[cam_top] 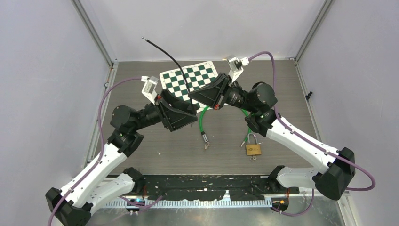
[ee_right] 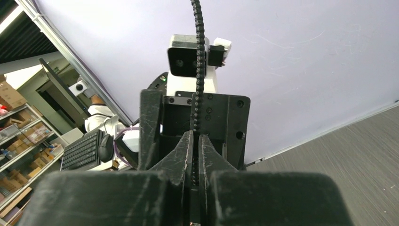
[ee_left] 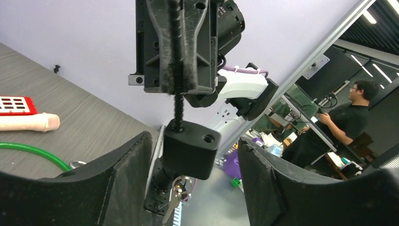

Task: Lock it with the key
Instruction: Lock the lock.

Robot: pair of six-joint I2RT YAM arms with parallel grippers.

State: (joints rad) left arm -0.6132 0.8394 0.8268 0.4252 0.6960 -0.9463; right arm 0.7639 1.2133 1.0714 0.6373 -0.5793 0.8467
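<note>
Black ribbed cable (ee_right: 196,56) is pinched tight in the right gripper (ee_right: 195,141), raised above the table (cam_top: 282,80). Its lock body (ee_left: 190,148), keys (ee_left: 174,197) dangling beneath, hangs between the parted fingers of the left gripper (ee_left: 194,139). A brass padlock (cam_top: 253,149) lies below.

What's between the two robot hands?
A black lock body on the cable that the right gripper pinches, keys dangling, sits inside the open left gripper. The left wrist view shows it.

black cable lock (ee_left: 190,148); brass padlock (cam_top: 253,149); green-white checkered board (cam_top: 186,80)
</note>
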